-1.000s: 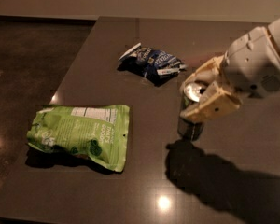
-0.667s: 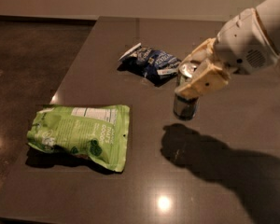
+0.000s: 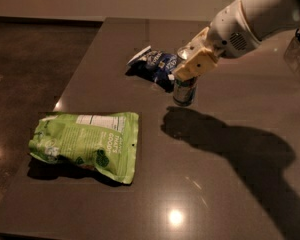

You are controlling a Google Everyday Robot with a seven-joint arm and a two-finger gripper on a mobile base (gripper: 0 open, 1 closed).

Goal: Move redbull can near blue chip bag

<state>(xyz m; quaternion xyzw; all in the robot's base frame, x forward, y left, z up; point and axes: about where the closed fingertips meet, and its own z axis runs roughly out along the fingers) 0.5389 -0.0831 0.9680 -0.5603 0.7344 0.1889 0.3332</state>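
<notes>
The claw [image 3: 189, 68] pinches the can [image 3: 184, 91] by its upper part, one tan finger [image 3: 196, 64] lying across the near side, with the can's silver and blue lower body hanging upright below it. Compared with a second ago, the arm has carried the can leftward and farther back across the table [image 3: 140, 204]. The can was well to the right of the blue chip bag [image 3: 155, 64] and is now just beside the bag's right end. Whether the can touches the bag or rests on the table cannot be told. The arm's dark shadow has followed, now stretching from under the can toward the right front of the table. The blue chip bag lies crumpled where it was, toward the far side of the table. The large green bag [image 3: 87, 144] has also not moved, flat near the left front edge, well apart from both.
</notes>
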